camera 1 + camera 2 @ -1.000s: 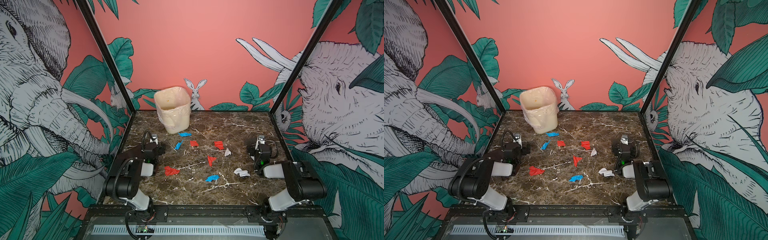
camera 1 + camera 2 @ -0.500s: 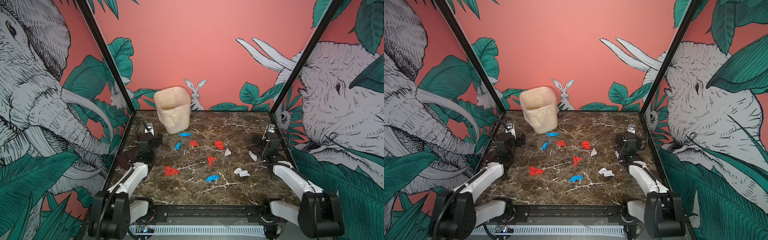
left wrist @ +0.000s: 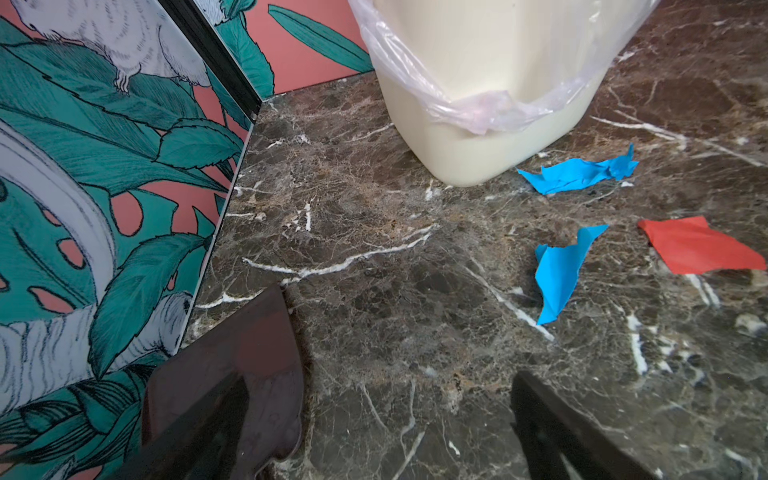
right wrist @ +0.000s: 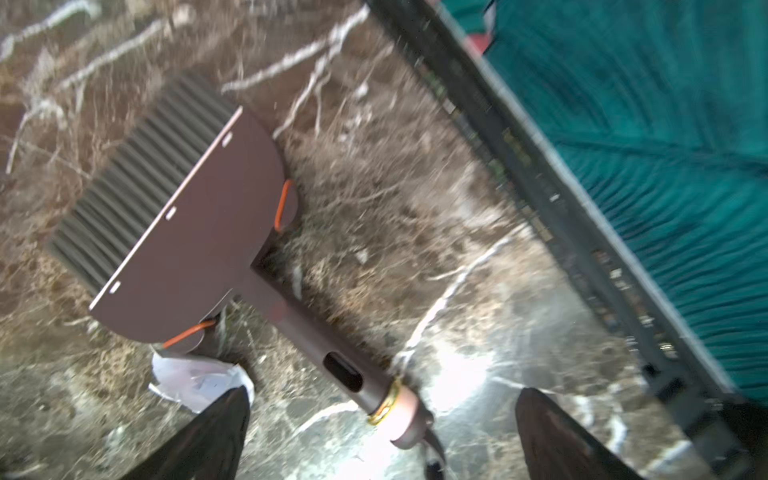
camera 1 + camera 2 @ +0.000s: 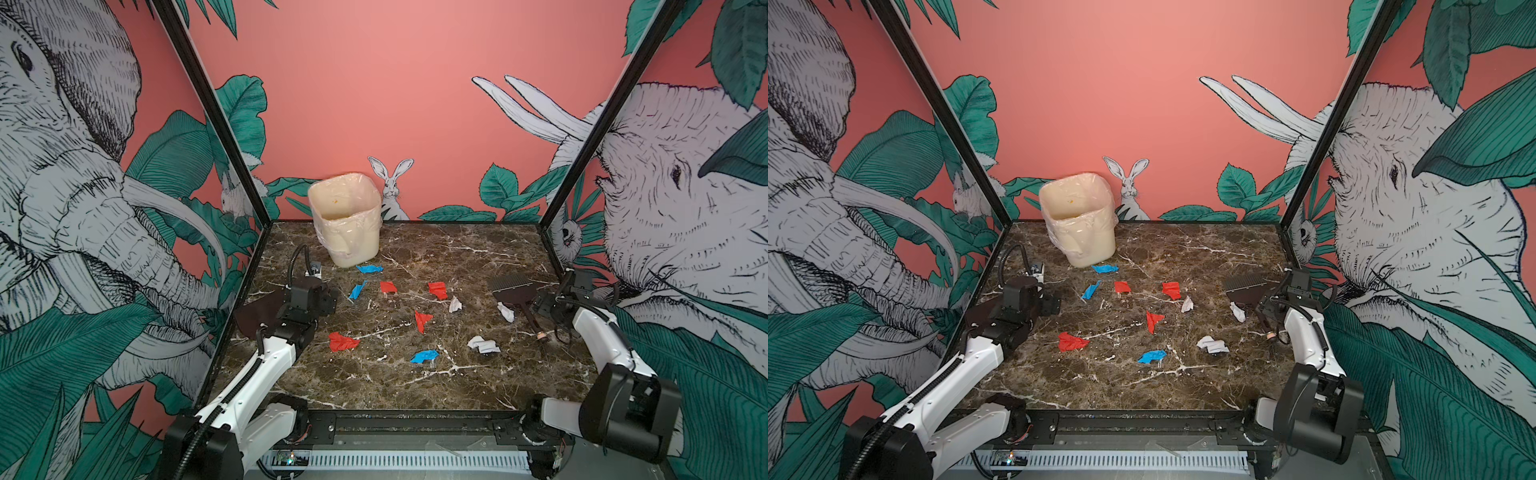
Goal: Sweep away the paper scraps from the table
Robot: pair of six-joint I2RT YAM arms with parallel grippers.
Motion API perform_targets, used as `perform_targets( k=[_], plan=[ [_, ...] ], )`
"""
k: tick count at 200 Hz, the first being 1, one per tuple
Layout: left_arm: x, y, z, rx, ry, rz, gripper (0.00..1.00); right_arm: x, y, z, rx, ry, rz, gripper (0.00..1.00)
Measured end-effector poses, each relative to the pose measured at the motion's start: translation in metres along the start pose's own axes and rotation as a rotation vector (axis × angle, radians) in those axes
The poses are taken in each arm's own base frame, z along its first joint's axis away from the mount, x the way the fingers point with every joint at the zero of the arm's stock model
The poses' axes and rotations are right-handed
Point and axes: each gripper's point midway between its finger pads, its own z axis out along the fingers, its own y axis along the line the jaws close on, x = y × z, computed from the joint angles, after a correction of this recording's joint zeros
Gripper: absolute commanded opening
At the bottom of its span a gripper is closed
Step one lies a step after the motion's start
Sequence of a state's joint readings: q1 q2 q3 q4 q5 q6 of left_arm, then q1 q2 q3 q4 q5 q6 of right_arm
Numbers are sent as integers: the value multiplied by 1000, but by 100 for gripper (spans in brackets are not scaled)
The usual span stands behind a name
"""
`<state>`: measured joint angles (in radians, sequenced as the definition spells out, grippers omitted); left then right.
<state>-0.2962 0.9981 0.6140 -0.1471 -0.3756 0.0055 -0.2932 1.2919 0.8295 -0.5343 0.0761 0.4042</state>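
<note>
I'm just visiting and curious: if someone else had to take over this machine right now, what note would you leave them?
Left gripper: open, by the dustpan at the table left edge.
Right gripper: open, over the handle of the brush lying on the table.
Paper scraps: red, blue, white, scattered mid-table; bin at the back.
Done: nothing swept.
Left: grip the tools, sweep up every scrap.

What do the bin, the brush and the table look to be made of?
Bin: smooth cream plastic, lined with thin clear film that bunches and wrinkles. Brush: matte brown head and handle, probably plastic, with dark ribbed bristles. Table: brown marble pattern with white veins, slight sheen; stone or printed laminate, unclear.
</note>
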Motion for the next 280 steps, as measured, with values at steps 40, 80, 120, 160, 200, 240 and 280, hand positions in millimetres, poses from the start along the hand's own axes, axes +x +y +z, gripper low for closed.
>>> perform_targets(
  k=[40, 80, 120, 160, 200, 240, 280],
  plan=[
    [1, -2, -4, 22, 9, 2, 100, 14, 2, 19, -2, 86, -56, 99],
    [1, -4, -6, 35, 18, 15, 100, 15, 3, 28, -1, 114, -138, 97],
    [1, -5, -7, 43, 20, 15, 100, 6, 10, 43, 4, 149, -226, 94],
    [1, -7, -7, 48, 19, 11, 100, 3, 27, 58, -2, 199, -322, 88],
    [0, -7, -7, 48, 17, 3, 100, 16, 34, 75, 5, 291, -374, 82],
    [-3, -5, -11, 43, 3, -1, 100, 15, 32, 76, 26, 309, -383, 64],
    [-2, -4, -11, 39, 3, -2, 100, 15, 32, 77, 28, 322, -383, 49]
  ],
)
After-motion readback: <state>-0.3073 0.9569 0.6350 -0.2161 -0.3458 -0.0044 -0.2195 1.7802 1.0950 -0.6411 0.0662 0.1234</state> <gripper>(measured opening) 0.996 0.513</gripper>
